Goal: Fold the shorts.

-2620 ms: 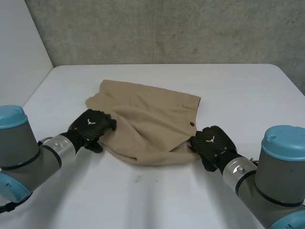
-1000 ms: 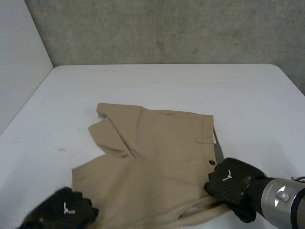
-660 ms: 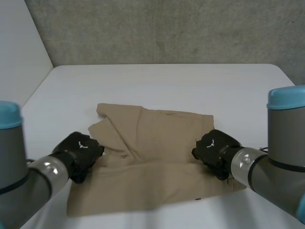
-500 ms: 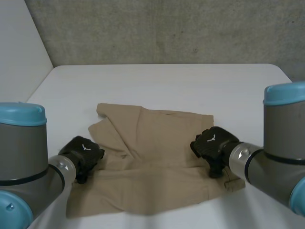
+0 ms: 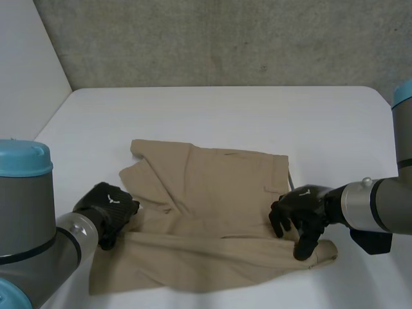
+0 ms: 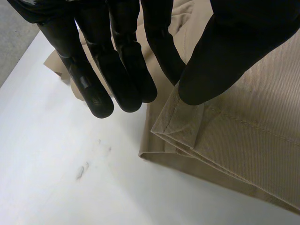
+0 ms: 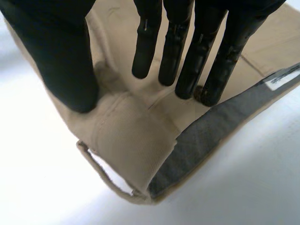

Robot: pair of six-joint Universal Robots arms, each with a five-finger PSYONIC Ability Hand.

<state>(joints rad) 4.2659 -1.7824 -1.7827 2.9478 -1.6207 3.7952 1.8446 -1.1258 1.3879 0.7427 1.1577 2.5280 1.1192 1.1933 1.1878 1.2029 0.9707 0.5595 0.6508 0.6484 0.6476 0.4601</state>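
The tan shorts lie on the white table, with their near part doubled over in a long fold. My left hand is at the shorts' left edge. In the left wrist view its fingers and thumb pinch the doubled hem. My right hand is at the right end, over the waistband corner. In the right wrist view its fingers are straight and spread away from the thumb, which rests on the cloth. The grey waistband lining shows beside them.
A belt loop sticks out at the waistband corner under my right hand. The table's far edge meets a grey concrete wall, and a white wall stands at the left. Bare table lies behind the shorts.
My right hand has moved right and toward the near edge, and its fingers have opened off the waistband. The left hand has stayed at the left hem. The near fold has risen higher.
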